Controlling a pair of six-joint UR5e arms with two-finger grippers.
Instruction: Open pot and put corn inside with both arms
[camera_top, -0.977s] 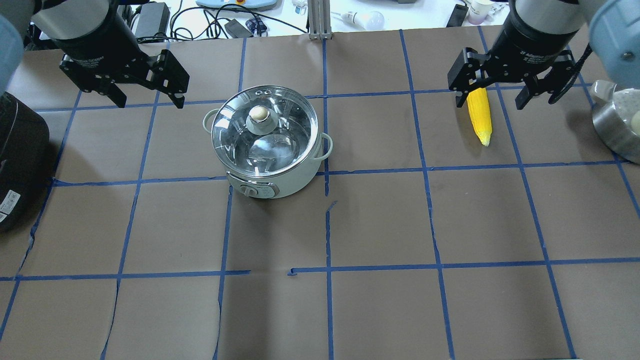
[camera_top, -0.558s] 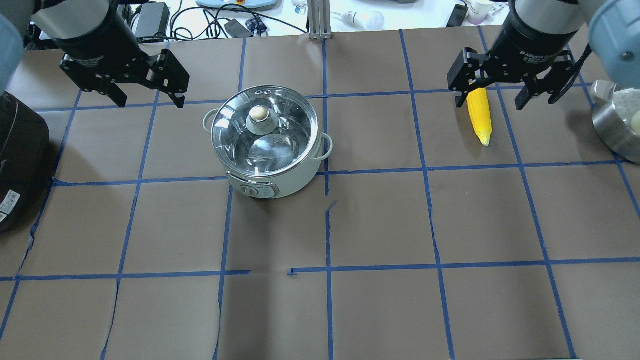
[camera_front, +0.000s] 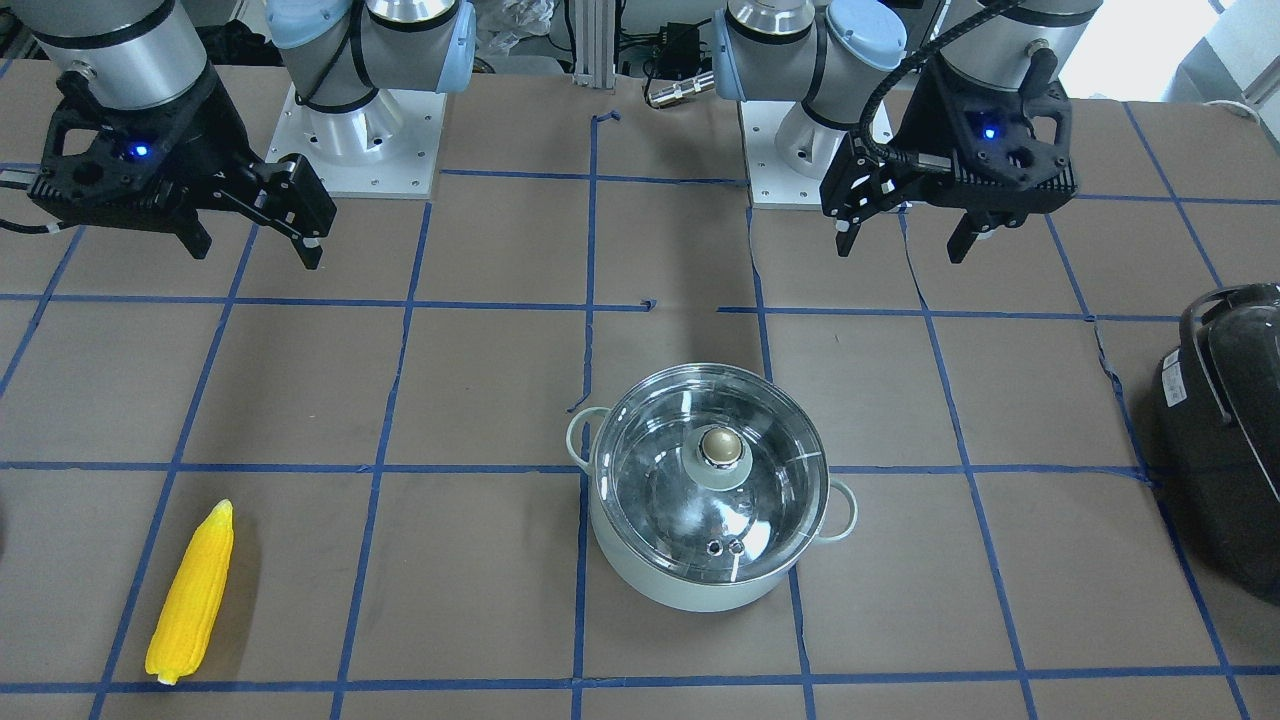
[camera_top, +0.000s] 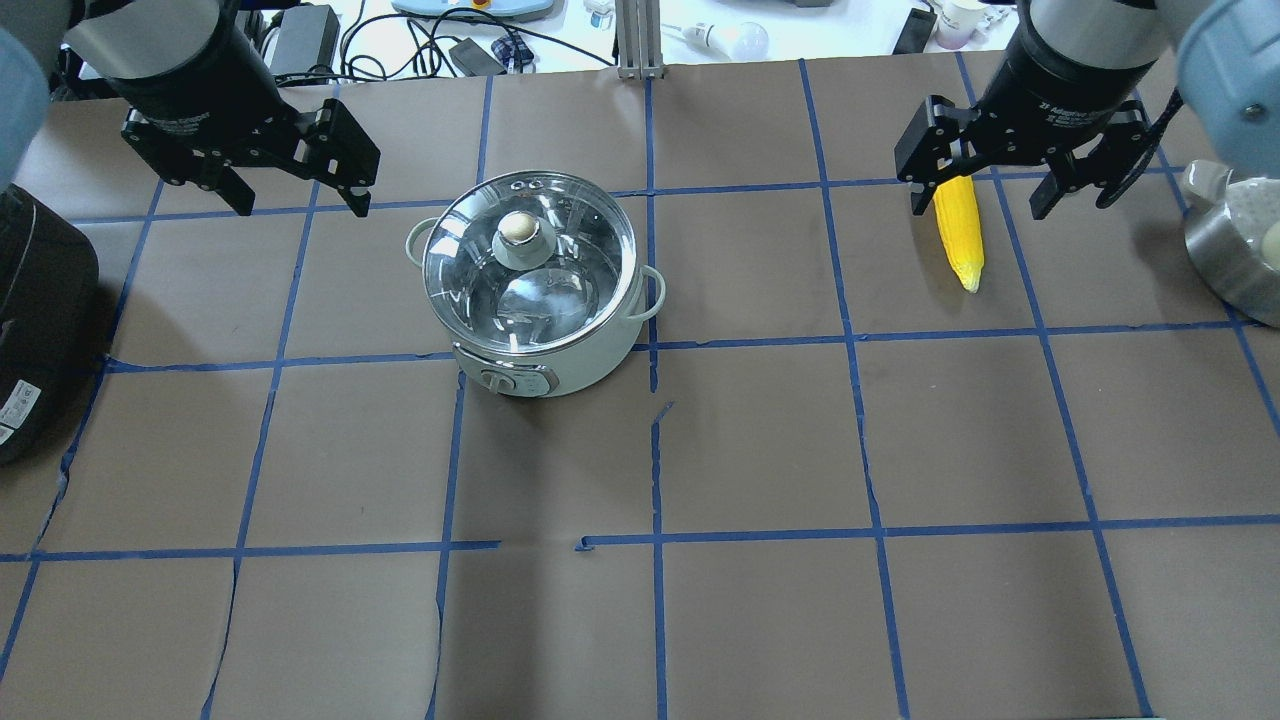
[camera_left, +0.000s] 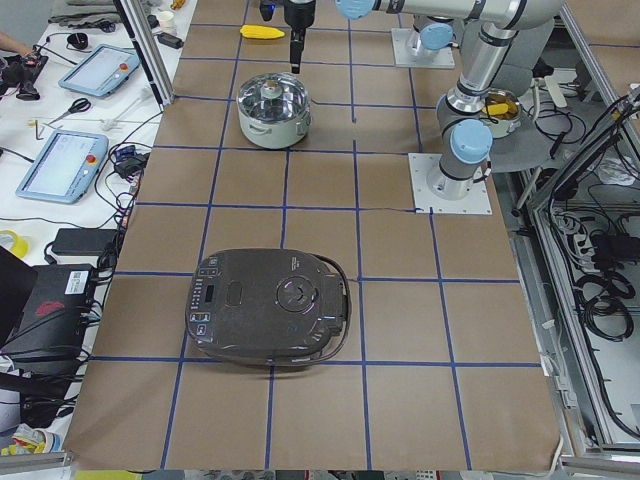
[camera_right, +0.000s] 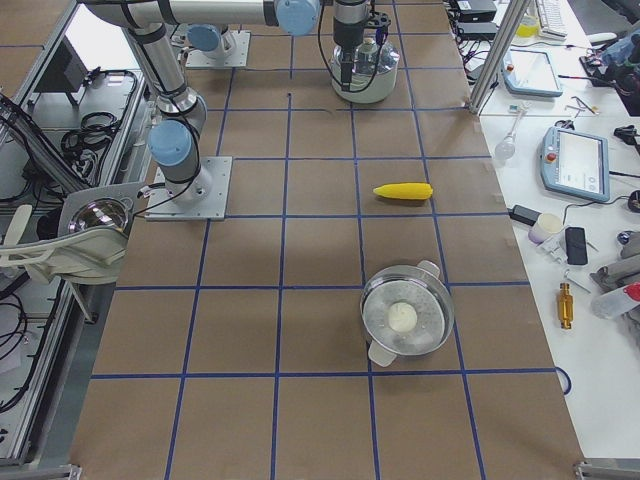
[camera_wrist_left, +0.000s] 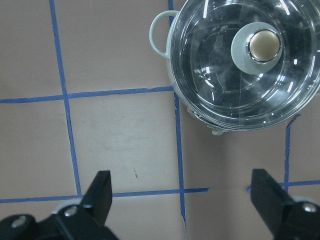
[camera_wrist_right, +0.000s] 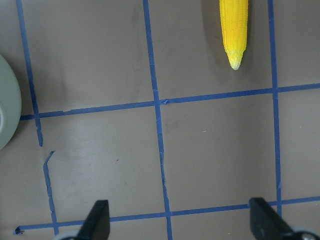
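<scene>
Well, pot (camera_top: 530, 285) lidded, corn (camera_top: 960, 232) lying outside

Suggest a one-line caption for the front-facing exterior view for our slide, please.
Left tool and right tool hang open above the table; the pot is lidded, the corn lies well apart.

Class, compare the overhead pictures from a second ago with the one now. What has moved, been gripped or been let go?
Nothing has visibly changed. The left gripper hangs beside the pot and the right gripper above the corn, both with jaws open and holding nothing. The lid is on the pot and the corn lies on the table.
</scene>
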